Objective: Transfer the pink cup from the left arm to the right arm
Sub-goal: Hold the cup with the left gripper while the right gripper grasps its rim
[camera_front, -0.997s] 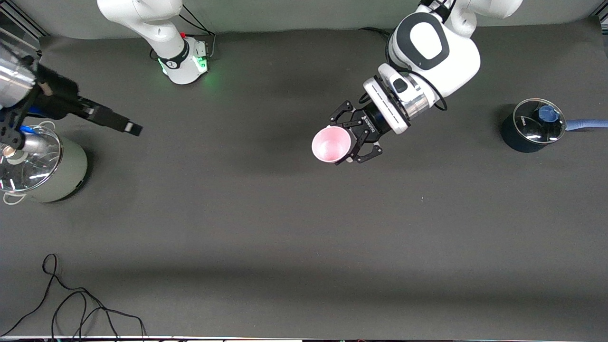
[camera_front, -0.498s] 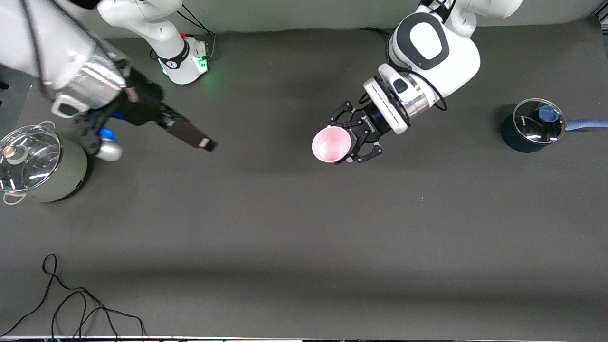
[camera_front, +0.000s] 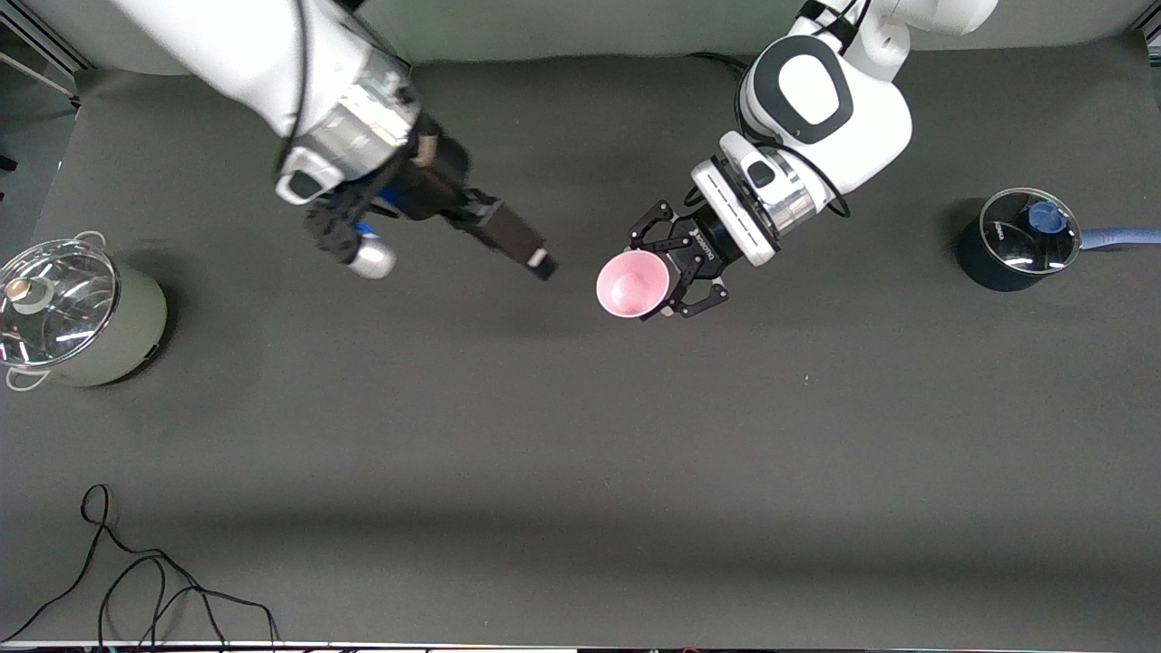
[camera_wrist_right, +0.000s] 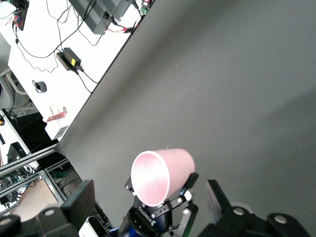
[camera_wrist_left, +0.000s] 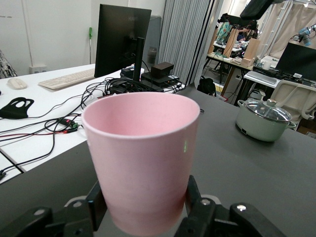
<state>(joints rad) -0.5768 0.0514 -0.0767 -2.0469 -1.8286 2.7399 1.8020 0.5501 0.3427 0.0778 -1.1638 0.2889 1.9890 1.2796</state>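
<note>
The pink cup (camera_front: 628,285) is held over the middle of the table, upright, with its mouth up. My left gripper (camera_front: 651,279), black and skeletal, is shut on the cup's base. In the left wrist view the cup (camera_wrist_left: 143,148) fills the space between the fingers (camera_wrist_left: 193,193). My right gripper (camera_front: 535,258), boxy and black under a silver wrist, is open and hangs beside the cup's mouth, a short gap away. In the right wrist view its open gripper (camera_wrist_right: 148,200) frames the cup (camera_wrist_right: 160,173), which is held by the left gripper (camera_wrist_right: 158,212).
A pale green pot with a glass lid (camera_front: 77,313) stands at the right arm's end and also shows in the left wrist view (camera_wrist_left: 261,118). A dark blue pot with a glass lid and blue handle (camera_front: 1016,240) stands at the left arm's end. A black cable (camera_front: 136,580) lies near the front edge.
My right arm has swung from over the green pot to the middle of the table, close to the cup's mouth. My left gripper has held the cup almost still.
</note>
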